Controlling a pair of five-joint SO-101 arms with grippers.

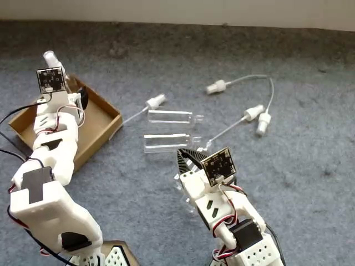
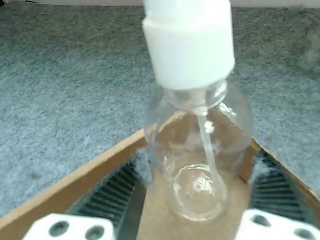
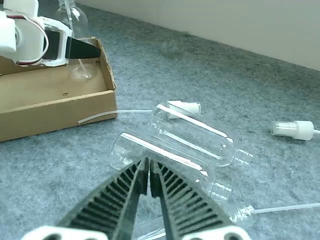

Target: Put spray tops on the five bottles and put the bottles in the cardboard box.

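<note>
Boxing: left gripper open around capped clear plastic bottle inside brown cardboard box, upper left. Right gripper closed, empty.

Clear bottle, white spray top, brown box.

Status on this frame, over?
Left gripper open around capped bottle, upright in a corner of the cardboard box. Right gripper shut, empty, above uncapped bottles on the carpet. Four spray tops loose beyond them.

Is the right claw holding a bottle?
No, the right claw is shut on nothing; two bottles lie on the carpet beyond it.
</note>
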